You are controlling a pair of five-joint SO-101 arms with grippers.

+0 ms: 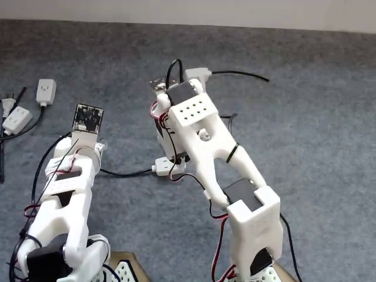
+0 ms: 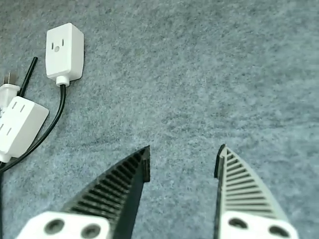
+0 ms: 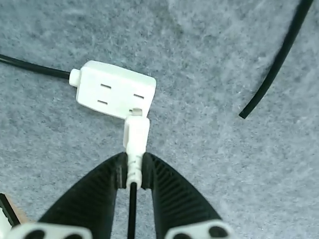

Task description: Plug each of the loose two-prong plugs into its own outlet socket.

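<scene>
My right gripper [image 3: 132,172] is shut on a white two-prong plug [image 3: 135,133] by its cord end. The plug's front end presses against the near edge of a white outlet block [image 3: 115,94], and its prongs are hidden. In the high view that block [image 1: 163,167] lies under the right arm [image 1: 202,132], with a black cord running left. My left gripper [image 2: 182,159] hangs open over bare carpet. Beyond it lie a single white socket [image 2: 64,50], a second white outlet block [image 2: 17,124] and a loose plug [image 2: 7,90] with bare prongs.
Grey carpet covers the whole floor. A black cable [image 3: 279,59] with a free end lies beside the right gripper's block. A white piece [image 1: 198,74] with a black cord lies beyond the right arm. The left-hand sockets [image 1: 46,91] sit at the far left.
</scene>
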